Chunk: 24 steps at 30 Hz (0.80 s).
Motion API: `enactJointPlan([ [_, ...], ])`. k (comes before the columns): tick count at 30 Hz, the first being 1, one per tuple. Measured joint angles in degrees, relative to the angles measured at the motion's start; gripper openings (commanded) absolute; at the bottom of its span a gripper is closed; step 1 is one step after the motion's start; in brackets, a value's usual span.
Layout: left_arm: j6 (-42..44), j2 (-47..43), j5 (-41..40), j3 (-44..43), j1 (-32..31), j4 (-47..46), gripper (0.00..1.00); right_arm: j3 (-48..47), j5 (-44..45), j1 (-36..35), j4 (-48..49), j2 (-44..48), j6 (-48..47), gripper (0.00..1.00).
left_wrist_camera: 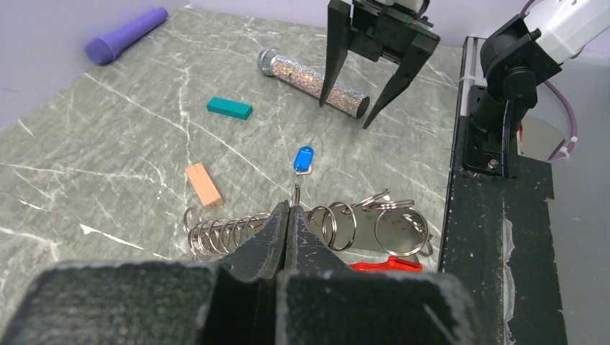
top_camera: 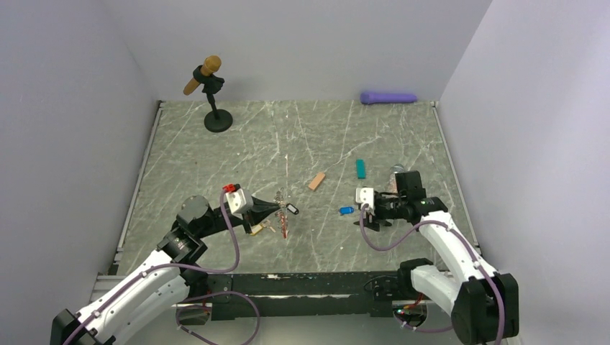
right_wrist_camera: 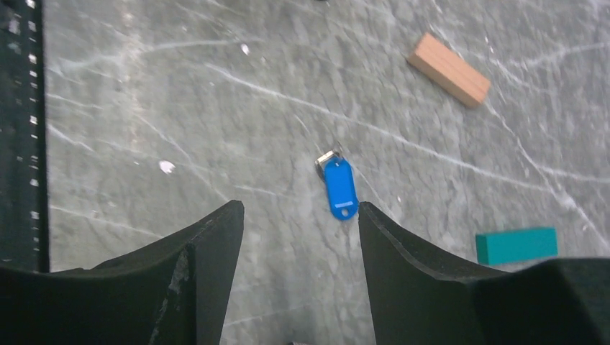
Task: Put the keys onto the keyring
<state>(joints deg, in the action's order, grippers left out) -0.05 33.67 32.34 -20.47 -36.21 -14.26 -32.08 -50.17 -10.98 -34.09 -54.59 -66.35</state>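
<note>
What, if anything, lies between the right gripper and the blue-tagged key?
Nothing visible. The blue-tagged key lies on bare table just ahead of the open right gripper, in line with the gap between its fingers. The tan block and teal block lie well aside.

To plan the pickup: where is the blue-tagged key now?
The blue-tagged key lies on the table, right of centre in the top view, just before the open right end effector.

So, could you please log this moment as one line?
left gripper: shut on keyring | right gripper: open, near blue-tagged key | blue-tagged key: flat on table, not gripped
</note>
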Motion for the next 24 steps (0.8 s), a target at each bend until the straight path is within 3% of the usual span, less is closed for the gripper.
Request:
enactJointPlan([
  [9, 2.62, -1.79, 0.39, 0.66, 0.0, 0.09, 0.0, 1.84, -0.68, 3.02, 2.38, -4.02, -7.21, 0.6],
  [24, 3.91, -2.82, 0.85, 2.12, 0.0, -0.07, 0.0, 1.84, -1.7, 0.57, 8.76, -12.48, -6.54, 0.52],
])
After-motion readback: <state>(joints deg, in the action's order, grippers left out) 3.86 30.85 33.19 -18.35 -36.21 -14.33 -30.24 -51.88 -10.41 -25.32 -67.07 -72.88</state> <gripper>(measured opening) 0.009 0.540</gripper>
